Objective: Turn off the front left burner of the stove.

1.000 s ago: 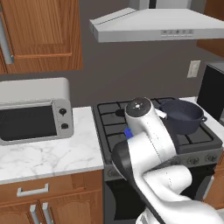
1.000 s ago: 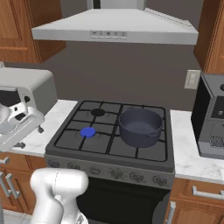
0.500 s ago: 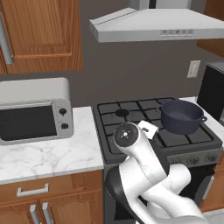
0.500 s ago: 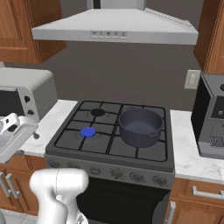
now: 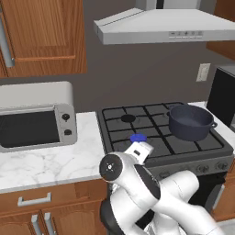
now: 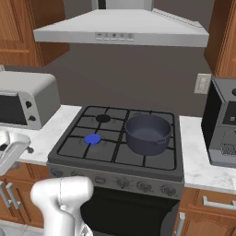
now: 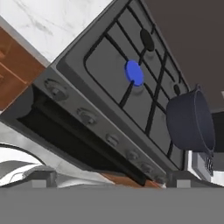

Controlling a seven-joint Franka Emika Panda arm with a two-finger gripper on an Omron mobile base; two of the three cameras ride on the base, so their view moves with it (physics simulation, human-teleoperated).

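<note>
Both base views face the stove (image 5: 160,133) from the front, hand view tilted low

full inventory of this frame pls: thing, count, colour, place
stove: 1, dark grey, between the marble counters
front left burner: 1, bright blue disc, front left grate
back left burner: 1, black, behind the blue one
pot: 1, dark blue-grey, right half of the stove
knobs: a row, dark grey, stove front panel
toaster oven: 1, silver, left counter
range hood: 1, silver, above the stove
coffee machine: 1, black, right counter
wall outlet: 1, pale, back wall right
cabinets: wooden, above and below the counters
gripper: 1, open, facing the stove front
</note>
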